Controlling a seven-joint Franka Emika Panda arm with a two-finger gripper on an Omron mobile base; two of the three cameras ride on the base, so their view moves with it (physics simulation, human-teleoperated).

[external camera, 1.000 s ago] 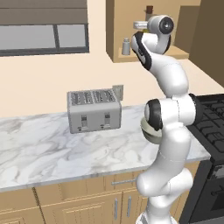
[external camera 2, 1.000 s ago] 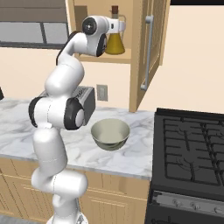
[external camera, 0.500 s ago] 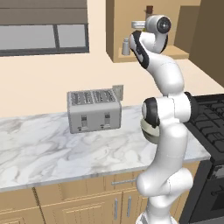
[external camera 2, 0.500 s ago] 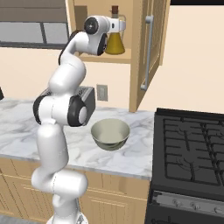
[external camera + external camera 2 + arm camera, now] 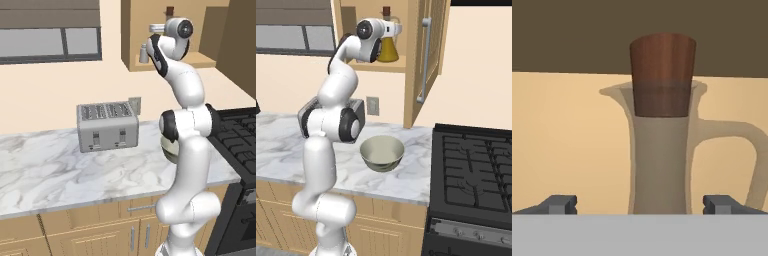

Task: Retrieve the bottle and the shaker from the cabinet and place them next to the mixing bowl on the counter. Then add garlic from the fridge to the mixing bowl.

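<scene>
Hand view: the gripper [image 5: 640, 204] stands released, its two dark fingertips [image 5: 561, 204] spread wide on either side of the neck of the bottle [image 5: 661, 155], holding nothing. The neck sits slightly right of centre between the tips, with the reddish-brown stopper [image 5: 663, 72] above and a thin glass handle [image 5: 747, 150] curving off to the right.

In the right base view the gripper [image 5: 397, 29] is raised into the cabinet [image 5: 421, 55], level with the neck of the bottle [image 5: 388, 49], which stands on the shelf. In the left base view the shaker [image 5: 144, 53] stands on the same shelf, just beside the arm. The mixing bowl [image 5: 382, 152] sits on the counter [image 5: 411, 177] below.

Hazards, as judged:
- The off-centre neck may be pushed sideways by one tip, tipping the bottle.
- The right tip may foul the handle.
- Smooth, narrow glass may slip during lifting.
</scene>
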